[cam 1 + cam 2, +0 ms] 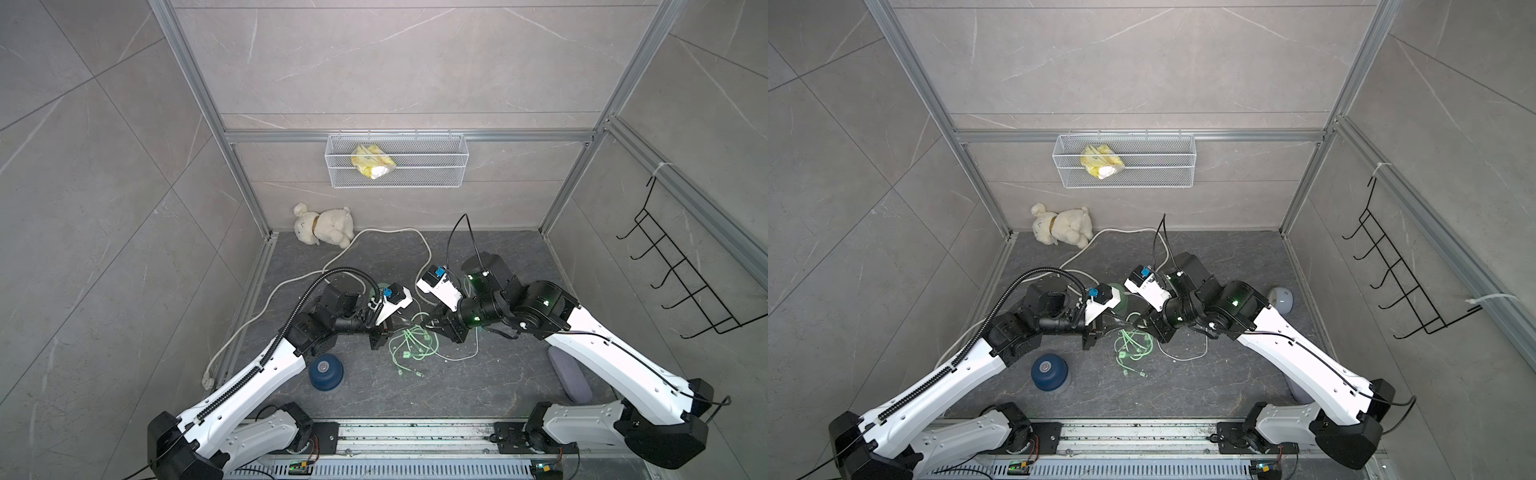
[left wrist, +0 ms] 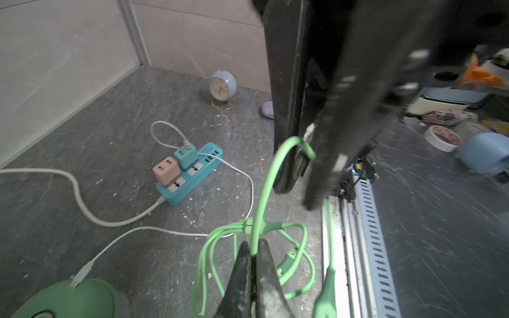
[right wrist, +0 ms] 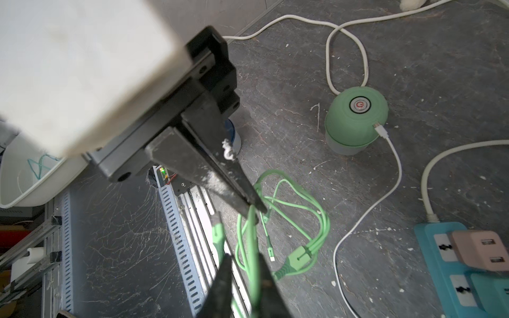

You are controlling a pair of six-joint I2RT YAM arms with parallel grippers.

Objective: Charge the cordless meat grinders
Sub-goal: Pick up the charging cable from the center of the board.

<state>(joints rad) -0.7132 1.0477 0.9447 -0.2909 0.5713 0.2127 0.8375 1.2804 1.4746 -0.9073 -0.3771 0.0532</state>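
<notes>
At the back wall I see a white wire basket holding a yellow packet. Below it a cream plush dog lies on the dark table. A black hook rack hangs on the right-hand wall. In the left wrist view I make out a teal power strip with a pink charger and a teal charger plugged in side by side. A small round clock stands beyond it near the wall, and a green multi-head cable lies in loose loops.

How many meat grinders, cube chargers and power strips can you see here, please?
Meat grinders: 2 (green grinder, blue grinder)
Cube chargers: 2 (pink charger, teal charger)
Power strips: 1 (power strip)
Total: 5
</notes>
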